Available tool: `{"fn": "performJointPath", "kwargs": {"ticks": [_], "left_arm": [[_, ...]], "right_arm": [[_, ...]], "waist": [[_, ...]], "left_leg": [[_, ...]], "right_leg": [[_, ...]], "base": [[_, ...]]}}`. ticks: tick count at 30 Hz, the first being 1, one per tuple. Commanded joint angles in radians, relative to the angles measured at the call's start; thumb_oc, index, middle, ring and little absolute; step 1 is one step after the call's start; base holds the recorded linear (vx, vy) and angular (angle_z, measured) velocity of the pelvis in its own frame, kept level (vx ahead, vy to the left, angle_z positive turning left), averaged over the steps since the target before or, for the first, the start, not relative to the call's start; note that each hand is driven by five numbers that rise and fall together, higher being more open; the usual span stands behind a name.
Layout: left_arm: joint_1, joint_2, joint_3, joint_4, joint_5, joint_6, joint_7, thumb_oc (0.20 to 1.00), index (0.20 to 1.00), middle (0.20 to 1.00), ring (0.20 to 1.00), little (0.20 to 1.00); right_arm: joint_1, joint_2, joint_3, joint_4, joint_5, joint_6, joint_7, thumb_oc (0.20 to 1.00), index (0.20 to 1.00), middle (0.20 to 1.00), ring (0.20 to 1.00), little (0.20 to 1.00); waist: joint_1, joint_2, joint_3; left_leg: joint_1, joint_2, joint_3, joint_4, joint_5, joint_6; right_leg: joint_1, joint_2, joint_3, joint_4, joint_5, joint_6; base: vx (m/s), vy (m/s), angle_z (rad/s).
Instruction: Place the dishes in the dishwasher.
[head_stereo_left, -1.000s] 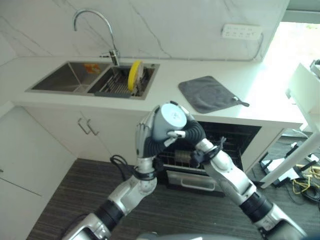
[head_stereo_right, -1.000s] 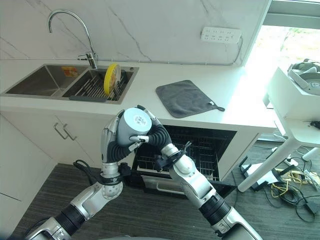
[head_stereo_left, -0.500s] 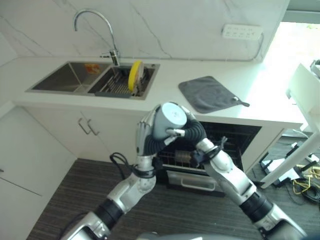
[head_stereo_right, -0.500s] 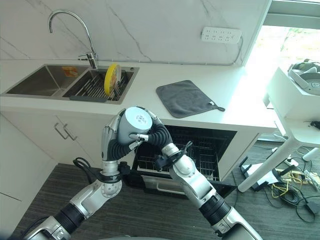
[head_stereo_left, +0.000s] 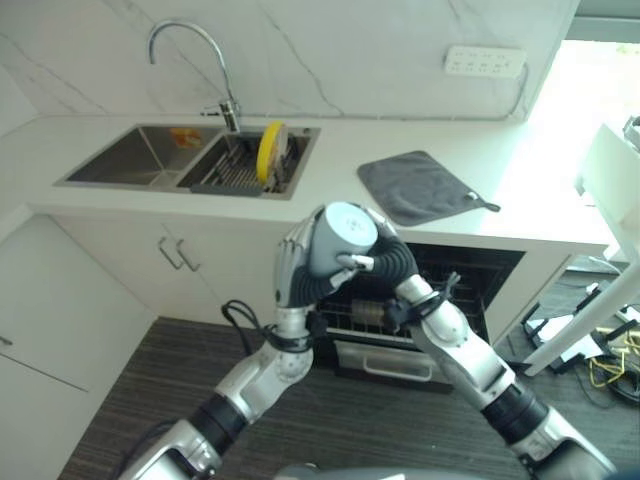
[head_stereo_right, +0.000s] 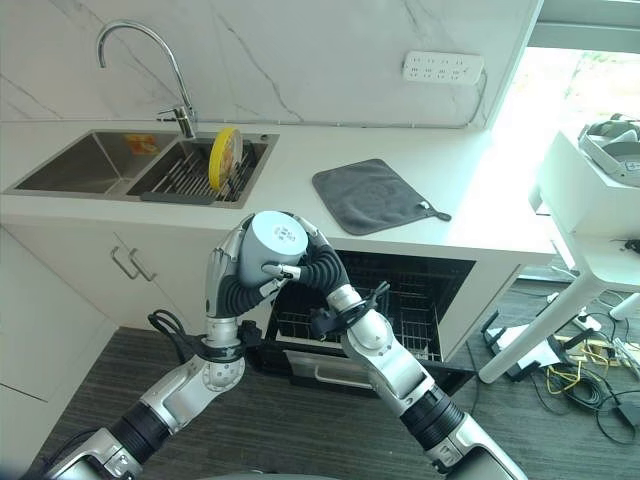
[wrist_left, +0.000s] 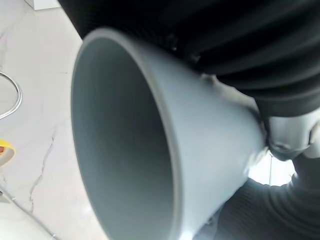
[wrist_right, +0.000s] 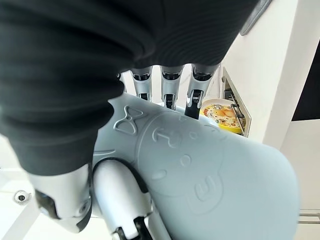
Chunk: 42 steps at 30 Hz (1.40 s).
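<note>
A pale grey-blue cup (head_stereo_left: 340, 235) is held up in the air in front of the open dishwasher (head_stereo_left: 470, 275), its base turned toward me. My left hand (head_stereo_left: 292, 275) wraps its fingers round the cup's left side. My right hand (head_stereo_left: 390, 262) grips it from the right, with the thumb across the wall. The left wrist view looks into the cup's empty mouth (wrist_left: 125, 150). In the right wrist view the embossed cup wall (wrist_right: 210, 170) lies between thumb and fingers (wrist_right: 170, 90). A yellow plate (head_stereo_left: 268, 150) stands on edge in the sink's rack.
A grey cloth (head_stereo_left: 418, 186) lies on the white counter above the dishwasher. The double sink (head_stereo_left: 140, 155) with its tall faucet (head_stereo_left: 185, 30) is at the left. The dishwasher's wire rack (head_stereo_right: 400, 300) is pulled out below the hands. A white table (head_stereo_right: 590, 200) stands at the right.
</note>
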Motion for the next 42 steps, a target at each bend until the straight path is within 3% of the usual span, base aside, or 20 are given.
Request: {"fn": "performJointPath", "kwargs": {"ticks": [1,14,18,30,34,36,38,40,42], "left_arm": [[-0.132,0.013,-0.127,-0.027,0.076,-0.038,-0.053,1.000,1.000,1.000,1.000,1.000],[-0.116,0.013,-0.109,-0.030,0.064,-0.017,-0.048,1.000,1.000,1.000,1.000,1.000],[-0.103,0.018,-0.090,-0.031,0.069,-0.010,-0.044,1.000,1.000,1.000,1.000,1.000],[-0.079,0.033,-0.054,-0.013,0.069,-0.019,-0.024,1.000,1.000,1.000,1.000,1.000],[-0.054,0.044,-0.024,-0.011,0.033,0.005,-0.054,1.000,1.000,1.000,1.000,1.000],[-0.041,0.062,0.000,-0.008,-0.010,-0.043,-0.173,1.000,1.000,1.000,1.000,1.000],[-0.033,0.068,0.006,-0.008,-0.013,-0.066,-0.219,1.000,1.000,1.000,1.000,1.000],[-0.007,0.097,0.013,0.018,-0.040,-0.041,-0.286,1.000,1.000,1.000,1.000,1.000],[-0.001,0.109,0.020,0.040,-0.112,-0.047,-0.363,1.000,1.000,1.000,1.000,1.000]], "right_arm": [[-0.201,0.071,0.038,-0.037,-0.025,-0.078,-0.009,0.200,0.200,0.200,0.200,0.200],[-0.165,0.077,-0.063,-0.024,0.042,-0.195,-0.233,0.200,0.200,0.200,0.200,0.200],[-0.138,0.072,-0.143,-0.004,0.041,-0.271,-0.326,0.200,0.200,0.200,0.200,0.200],[-0.086,0.037,-0.246,0.004,-0.026,-0.328,-0.436,0.200,0.200,0.200,0.200,0.200],[-0.052,0.010,-0.284,0.022,-0.034,-0.324,-0.419,0.200,0.200,0.200,0.200,0.200],[-0.027,-0.014,-0.305,0.028,-0.060,-0.291,-0.382,0.200,0.200,0.200,0.200,0.200],[-0.018,-0.025,-0.314,0.031,-0.054,-0.278,-0.358,0.200,0.200,0.200,0.200,0.200],[0.010,-0.072,-0.338,0.058,0.003,-0.243,-0.244,0.200,0.200,0.200,0.200,0.200],[0.023,-0.089,-0.343,0.070,0.035,-0.224,-0.213,0.200,0.200,0.200,0.200,0.200]], "waist": [[0.019,-0.050,0.009],[0.006,-0.039,0.011],[-0.001,-0.033,0.011],[-0.014,-0.027,0.018],[-0.019,-0.030,0.021],[-0.023,-0.033,0.020],[-0.023,-0.034,0.021],[-0.027,-0.035,0.027],[-0.029,-0.036,0.032]], "left_leg": [[-0.033,-0.001,-0.003,0.115,-0.139,0.013],[-0.023,0.014,0.018,0.099,-0.126,0.007],[-0.020,0.020,0.027,0.088,-0.118,0.007],[-0.025,0.023,0.037,0.093,-0.114,0.008],[-0.029,0.027,0.042,0.105,-0.116,0.008],[-0.032,0.032,0.051,0.115,-0.118,0.007],[-0.035,0.034,0.054,0.120,-0.117,0.007],[-0.048,0.042,0.059,0.140,-0.116,0.005],[-0.053,0.044,0.060,0.154,-0.120,0.006]], "right_leg": [[0.012,-0.055,-0.011,0.087,-0.135,-0.006],[0.015,-0.055,-0.028,0.090,-0.136,-0.006],[0.013,-0.055,-0.036,0.092,-0.135,-0.006],[0.005,-0.051,-0.034,0.103,-0.137,-0.009],[0.001,-0.049,-0.031,0.115,-0.142,-0.010],[-0.004,-0.050,-0.033,0.126,-0.145,-0.008],[-0.008,-0.051,-0.035,0.134,-0.146,-0.008],[-0.024,-0.052,-0.039,0.174,-0.162,-0.009],[-0.033,-0.054,-0.040,0.198,-0.172,-0.009]], "base": [[0.00,0.000,0.00],[0.00,0.000,0.00],[0.00,0.001,0.02],[0.00,-0.002,0.04],[0.00,0.000,0.00],[0.00,0.000,0.00],[0.00,0.000,0.00],[0.01,0.016,-0.05],[0.01,0.010,-0.09]]}}
